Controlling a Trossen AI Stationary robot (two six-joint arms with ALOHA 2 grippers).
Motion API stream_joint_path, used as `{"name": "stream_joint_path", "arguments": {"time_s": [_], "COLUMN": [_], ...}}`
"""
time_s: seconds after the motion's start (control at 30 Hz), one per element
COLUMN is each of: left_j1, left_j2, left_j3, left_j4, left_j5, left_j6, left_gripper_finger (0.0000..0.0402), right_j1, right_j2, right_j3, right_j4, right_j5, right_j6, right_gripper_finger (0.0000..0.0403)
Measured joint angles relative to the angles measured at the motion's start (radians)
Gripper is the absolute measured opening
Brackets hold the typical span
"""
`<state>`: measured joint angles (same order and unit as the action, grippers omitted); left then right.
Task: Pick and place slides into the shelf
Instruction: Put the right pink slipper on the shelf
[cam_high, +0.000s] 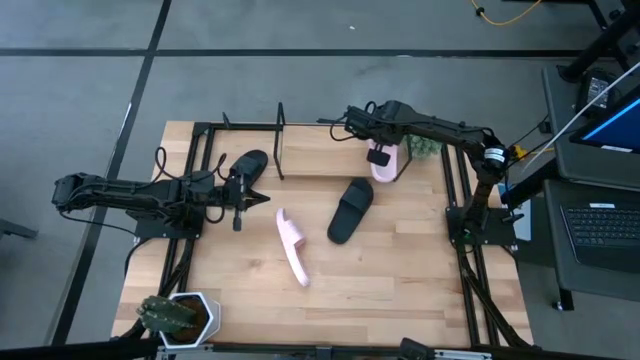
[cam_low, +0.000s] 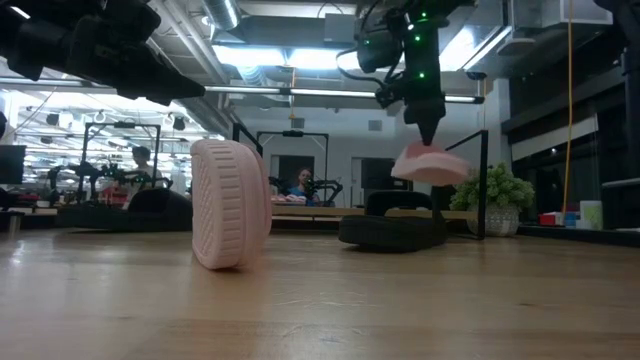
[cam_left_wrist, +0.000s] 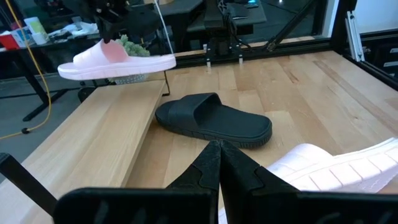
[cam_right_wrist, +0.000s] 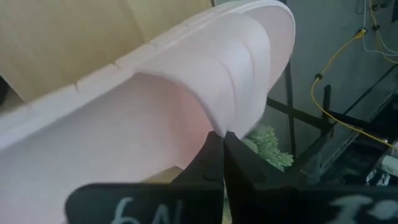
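— Holding one pale pink slide (cam_high: 385, 163) up off the shelf (cam_high: 330, 158), is it? Which arm?

— The right one. The right gripper (cam_high: 378, 155) has its fingers pinched on the strap of that slide, and in the low view the sandal hangs under it in the air, above the far end of the shelf board, near the small green plant (cam_high: 424, 148) at the table's back corner. In the right wrist view the strap fills the picture right at the fingertips.

— And the other arm?

— The left gripper (cam_high: 238, 214) has its fingers pressed together with nothing between them. It sits high over the table near the left end of the shelf, just beside a black slide (cam_high: 247, 168).

— Is that black one on the shelf?

— It lies at the shelf's left end, between the thin black frames; I cannot tell whether it rests fully on the board.

— Where are the other two?

— The second black slide (cam_high: 350, 210) lies flat on the table (cam_high: 400, 280), in front of the shelf, toward the middle. The second pink slide (cam_high: 292, 246) is tipped up on its edge, a little nearer the front, apart from the black one.

— Anything else on the table?

— A potted plant in a white pot (cam_high: 180, 315) at the front left corner.
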<state>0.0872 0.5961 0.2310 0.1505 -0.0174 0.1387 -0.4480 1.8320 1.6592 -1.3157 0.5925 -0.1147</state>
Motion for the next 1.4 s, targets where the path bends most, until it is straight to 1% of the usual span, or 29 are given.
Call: {"name": "stream_joint_path", "arguments": {"time_s": [0.77, 1.0, 1.4], "left_j1": [0.000, 0.000, 0.000], "left_j2": [0.000, 0.000, 0.000], "left_j3": [0.000, 0.000, 0.000], "left_j4": [-0.008, -0.009, -0.009], "left_j5": [0.000, 0.000, 0.000], "left_j6": [0.001, 0.002, 0.001], "left_gripper_finger": [0.0000, 0.0000, 0.0000], "right_j1": [0.000, 0.000, -0.006], "right_j2": [0.003, 0.005, 0.006], "right_j3": [-0.001, -0.076, -0.095], "right_j4": [0.046, 0.080, 0.080], "right_j5": [0.001, 0.013, 0.017], "right_j6": [0.040, 0.026, 0.027], "right_gripper_finger": [0.0000, 0.0000, 0.0000]}}
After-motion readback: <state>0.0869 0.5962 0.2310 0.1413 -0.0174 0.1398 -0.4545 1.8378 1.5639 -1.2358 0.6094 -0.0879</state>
